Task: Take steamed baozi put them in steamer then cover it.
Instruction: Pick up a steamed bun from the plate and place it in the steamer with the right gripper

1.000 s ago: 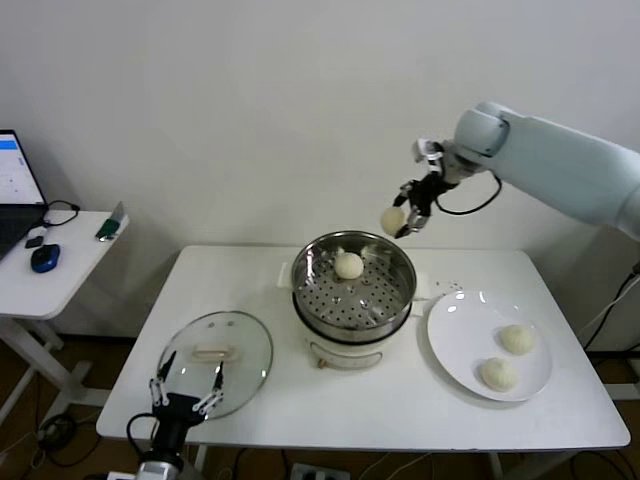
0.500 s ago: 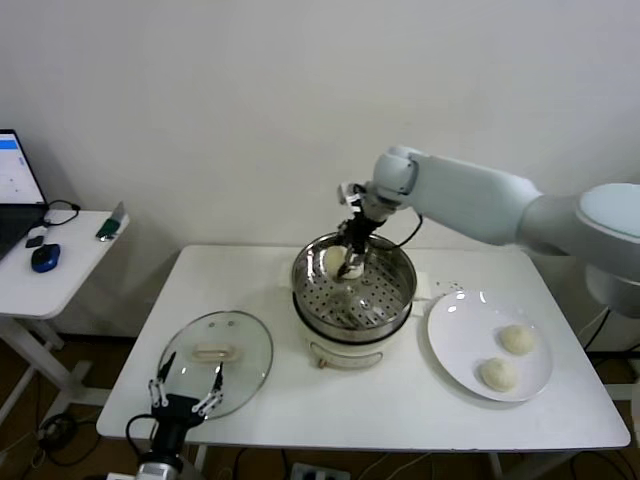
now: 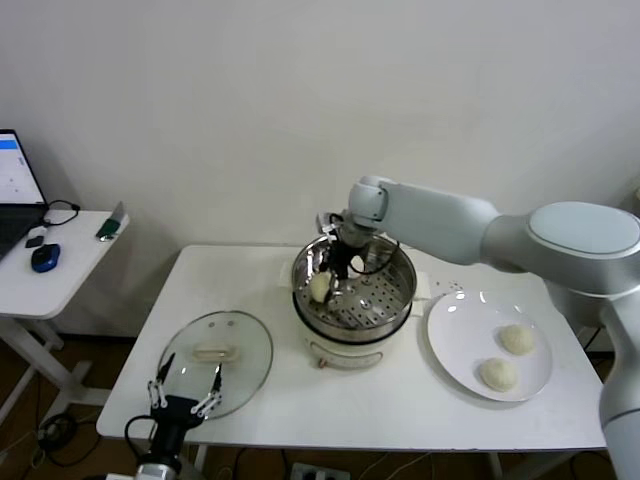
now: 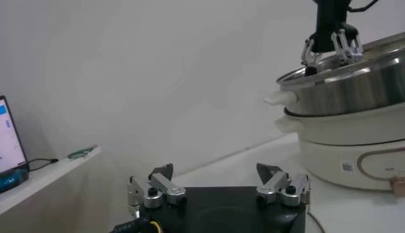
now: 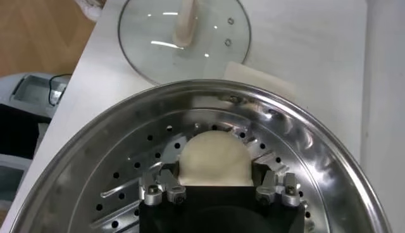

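- We see our right tool [image 3: 330, 272] reaching down into the steamer [image 3: 395, 300], at the far-left part of the basket in the head view.
- In the right wrist view a steamed baozi [image 5: 214, 159] sits between the two fingers [image 5: 159, 188] of the right tool [image 5: 214, 190], low over the perforated floor of the steamer [image 5: 329, 164]. The fingers stand on both sides of the bun; we cannot tell if they press it or have just let it go.
- In the head view a cream-white bun [image 3: 319, 287] shows just under this tool, close to the left wall of the basket.
- Two more buns lie on the white plate [image 3: 455, 345] at the right of the steamer: one [image 3: 517, 339] farther from us, one [image 3: 498, 374] nearer. They are apart from each other.
- The cover [image 3: 240, 340] lies flat on the counter [image 3: 400, 410] at the left of the steamer, with its bar handle [image 3: 211, 352] up. It is not on the steamer.
- Our left tool [image 3: 185, 398] waits at the near edge of the counter, just by the cover, with its fingers spread wide and holding nothing.
- A side table [image 3: 40, 285] at the far left carries a laptop [image 3: 15, 190] and a blue mouse [image 3: 45, 257].
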`<state>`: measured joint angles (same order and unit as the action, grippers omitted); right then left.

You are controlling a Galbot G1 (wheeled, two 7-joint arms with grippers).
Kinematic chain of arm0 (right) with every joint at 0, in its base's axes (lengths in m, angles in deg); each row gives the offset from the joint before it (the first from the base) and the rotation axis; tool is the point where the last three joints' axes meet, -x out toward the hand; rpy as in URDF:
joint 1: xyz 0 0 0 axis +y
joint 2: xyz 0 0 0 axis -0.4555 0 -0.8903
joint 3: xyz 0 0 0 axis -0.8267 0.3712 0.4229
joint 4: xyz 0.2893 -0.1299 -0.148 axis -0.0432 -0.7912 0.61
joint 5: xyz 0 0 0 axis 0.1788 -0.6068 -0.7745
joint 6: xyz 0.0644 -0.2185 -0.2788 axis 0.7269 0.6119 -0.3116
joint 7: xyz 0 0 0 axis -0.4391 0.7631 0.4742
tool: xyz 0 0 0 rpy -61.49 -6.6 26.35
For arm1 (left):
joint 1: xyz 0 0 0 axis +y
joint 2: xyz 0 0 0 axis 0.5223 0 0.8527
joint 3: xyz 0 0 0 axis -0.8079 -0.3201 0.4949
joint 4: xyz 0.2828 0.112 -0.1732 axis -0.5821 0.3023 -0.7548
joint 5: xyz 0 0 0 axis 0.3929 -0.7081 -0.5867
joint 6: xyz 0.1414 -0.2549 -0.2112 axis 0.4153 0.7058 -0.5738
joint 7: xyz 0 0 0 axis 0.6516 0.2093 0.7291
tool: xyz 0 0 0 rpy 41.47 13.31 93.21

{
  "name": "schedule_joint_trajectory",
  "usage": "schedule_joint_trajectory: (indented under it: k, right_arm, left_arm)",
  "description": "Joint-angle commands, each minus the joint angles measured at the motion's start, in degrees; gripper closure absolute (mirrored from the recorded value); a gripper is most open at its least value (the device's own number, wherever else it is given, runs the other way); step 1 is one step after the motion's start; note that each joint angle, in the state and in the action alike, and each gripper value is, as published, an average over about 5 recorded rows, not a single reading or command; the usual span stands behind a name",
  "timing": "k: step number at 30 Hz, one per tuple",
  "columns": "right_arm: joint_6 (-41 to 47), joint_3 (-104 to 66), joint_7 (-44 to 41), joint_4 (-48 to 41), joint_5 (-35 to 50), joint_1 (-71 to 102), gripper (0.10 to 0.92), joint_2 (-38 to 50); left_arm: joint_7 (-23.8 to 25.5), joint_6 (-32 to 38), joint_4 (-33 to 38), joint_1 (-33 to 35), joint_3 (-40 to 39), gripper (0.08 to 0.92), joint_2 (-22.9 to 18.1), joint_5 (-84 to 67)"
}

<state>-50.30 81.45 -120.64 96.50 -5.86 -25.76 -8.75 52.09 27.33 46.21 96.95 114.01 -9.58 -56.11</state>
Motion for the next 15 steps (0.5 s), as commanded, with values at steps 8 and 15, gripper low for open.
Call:
schedule_joint_trajectory:
  k: [8,15]
  right_arm:
    - [0.32,-0.18,0.36,-0.09,-0.85,-0.13,0.207,-0.13]
    - [0.08,-0.03,-0.45,3.93,-0.70,-4.89,0.202,5.25]
  left_arm:
    - [0.00,-0.03,0.10,-0.03,-0.16,0.177,-0.21,0.12]
    - [-0.01,0.07,0.31,0.24,-0.08,0.177,-0.15,0.18]
